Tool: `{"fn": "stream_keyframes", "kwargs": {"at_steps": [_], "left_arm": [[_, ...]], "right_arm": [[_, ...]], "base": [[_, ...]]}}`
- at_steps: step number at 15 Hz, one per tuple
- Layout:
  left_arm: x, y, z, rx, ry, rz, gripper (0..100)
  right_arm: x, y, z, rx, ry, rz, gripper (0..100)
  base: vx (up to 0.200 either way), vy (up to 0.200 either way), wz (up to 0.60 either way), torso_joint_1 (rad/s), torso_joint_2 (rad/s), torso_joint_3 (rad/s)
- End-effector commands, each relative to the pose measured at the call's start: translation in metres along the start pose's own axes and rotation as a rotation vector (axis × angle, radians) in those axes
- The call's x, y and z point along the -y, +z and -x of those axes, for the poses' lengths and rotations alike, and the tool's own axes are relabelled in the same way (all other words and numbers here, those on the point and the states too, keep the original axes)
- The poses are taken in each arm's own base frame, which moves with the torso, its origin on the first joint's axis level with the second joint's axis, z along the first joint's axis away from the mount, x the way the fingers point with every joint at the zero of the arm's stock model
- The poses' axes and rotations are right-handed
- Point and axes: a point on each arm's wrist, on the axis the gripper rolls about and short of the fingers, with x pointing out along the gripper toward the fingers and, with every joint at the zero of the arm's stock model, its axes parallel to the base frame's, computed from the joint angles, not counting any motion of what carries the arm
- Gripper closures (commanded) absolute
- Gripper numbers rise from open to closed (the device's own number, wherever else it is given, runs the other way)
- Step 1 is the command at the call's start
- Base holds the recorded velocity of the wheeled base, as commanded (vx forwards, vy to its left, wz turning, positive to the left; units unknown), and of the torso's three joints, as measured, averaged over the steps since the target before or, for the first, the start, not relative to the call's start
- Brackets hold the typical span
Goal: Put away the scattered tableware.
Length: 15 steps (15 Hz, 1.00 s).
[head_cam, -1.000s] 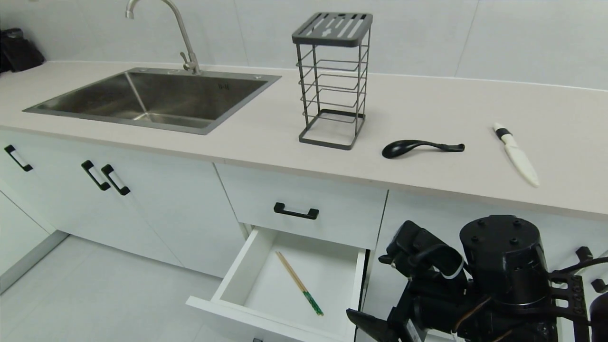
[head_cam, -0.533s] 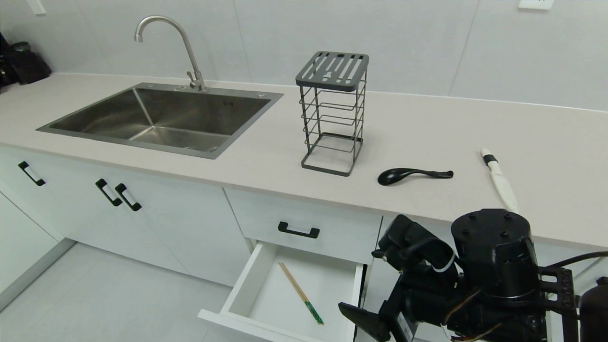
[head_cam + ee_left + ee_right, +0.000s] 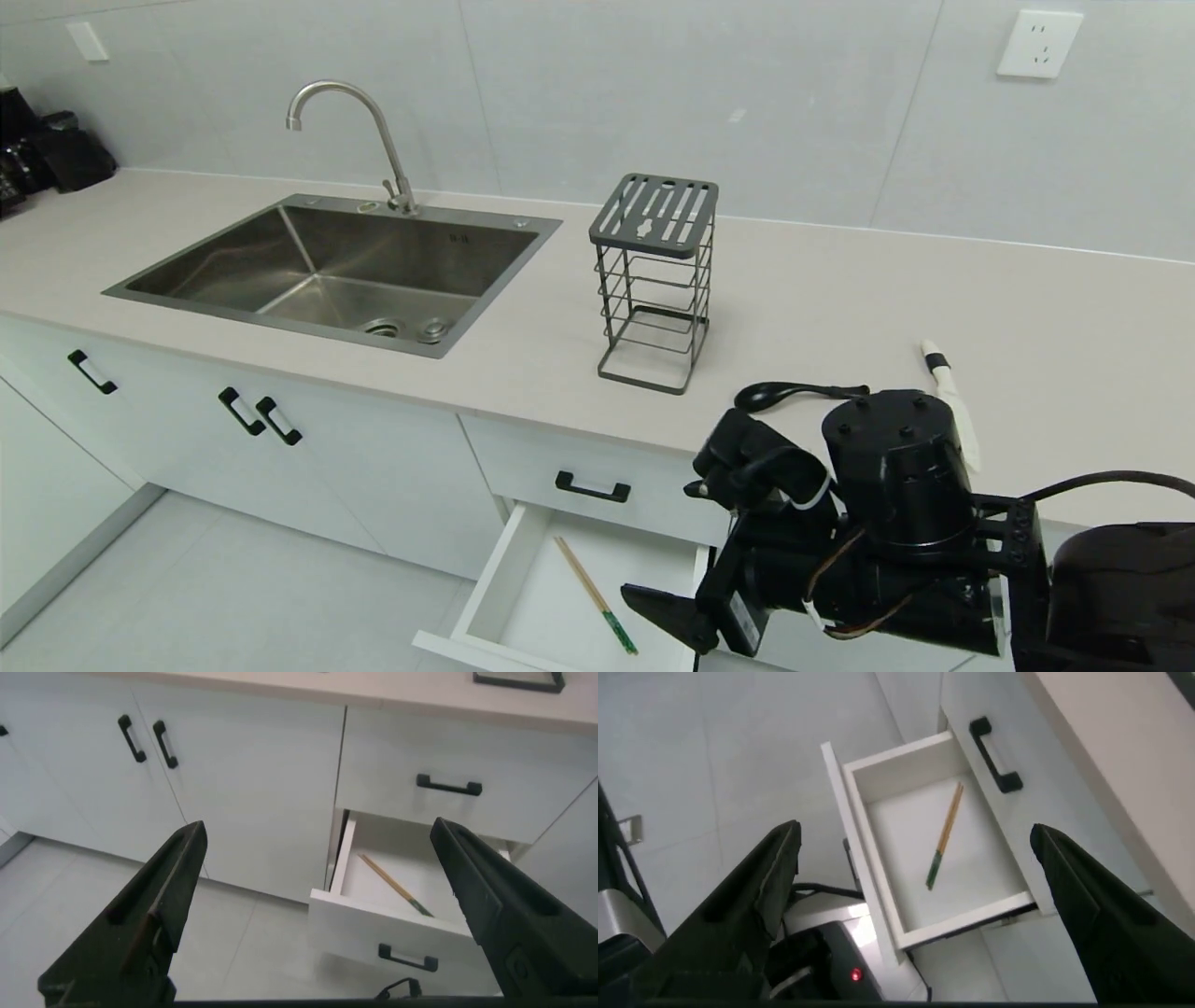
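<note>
Tableware stands in two places. A pair of chopsticks (image 3: 595, 594) lies inside the open drawer (image 3: 492, 583) below the worktop (image 3: 822, 280), flat on the white drawer floor and set diagonally, tips together. They are pale wood with green ends. A black spoon (image 3: 773, 395) rests on the worktop near the front edge, with its handle running toward a white knife (image 3: 945, 385). The knife has a black band near one end and is partly hidden behind the arm.

The worktop is pale beige and matte. It carries a steel sink (image 3: 411, 252) with a curved tap (image 3: 373, 131), and a dark wire rack (image 3: 656, 213) stands upright between the sink and the spoon. The wall behind is grey tile with a white socket (image 3: 1038, 44). The cabinet fronts are white with black handles. The top drawer (image 3: 592, 467) above the open one is closed. The floor (image 3: 187, 597) is light grey tile.

The left tool (image 3: 318, 840) has its fingers spread wide and holds nothing; it faces the cabinet fronts. The right tool (image 3: 915, 835) is likewise spread wide and empty, above the open drawer.
</note>
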Motion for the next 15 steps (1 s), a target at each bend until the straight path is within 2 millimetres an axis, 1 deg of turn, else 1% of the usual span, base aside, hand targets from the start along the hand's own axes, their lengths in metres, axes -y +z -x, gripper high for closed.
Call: {"fn": "stream_keyframes", "kwargs": {"at_steps": [1,3,5,7,8,9,10,11,12,13,15], "left_arm": [[0.0,0.0,0.0,0.002,0.0,0.0,0],[0.0,0.0,0.0,0.001,0.0,0.0,0],[0.0,0.0,0.0,0.002,0.0,0.0,0],[0.0,0.0,0.0,0.002,0.0,0.0,0],[0.0,0.0,0.0,0.002,0.0,0.0,0],[0.0,0.0,0.0,0.001,0.0,0.0,0],[0.0,0.0,0.0,0.001,0.0,0.0,0],[0.0,0.0,0.0,0.001,0.002,0.0,0],[0.0,0.0,0.0,0.001,0.002,0.0,0],[0.0,0.0,0.0,0.001,0.0,0.0,0],[0.0,0.0,0.0,0.002,0.0,0.0,0]], "right_arm": [[0.002,-0.005,-0.007,-0.012,0.05,-0.006,0],[0.01,-0.006,-0.003,-0.009,0.058,-0.02,0],[0.02,-0.007,0.006,-0.005,0.01,-0.033,0],[0.041,-0.019,0.027,-0.035,-0.135,-0.068,0],[0.057,-0.023,0.041,-0.029,-0.206,-0.092,0],[0.068,-0.027,0.051,-0.029,-0.256,-0.112,0],[0.081,-0.032,0.068,-0.021,-0.336,-0.136,0],[0.082,-0.038,0.074,-0.04,-0.376,-0.147,0],[0.079,-0.046,0.077,-0.067,-0.4,-0.154,0],[0.079,-0.047,0.078,-0.075,-0.412,-0.155,0],[0.088,-0.038,0.078,-0.035,-0.444,-0.152,0]], "base": [[0.0,0.0,0.0,0.281,-0.55,-0.256],[0.0,0.0,0.0,0.124,-0.25,-0.122],[0.0,0.0,0.0,0.039,-0.07,-0.034],[0.0,0.0,0.0,0.0,0.0,0.0],[0.0,0.0,0.0,0.0,0.0,0.0],[0.0,0.0,0.0,0.0,0.0,0.0],[0.0,0.0,0.0,0.0,0.0,0.0],[0.0,0.0,0.0,0.0,0.0,0.0],[0.0,0.0,0.0,0.0,0.0,0.0],[0.0,0.0,0.0,0.0,0.0,0.0],[0.0,0.0,0.0,0.0,0.0,0.0]]}}
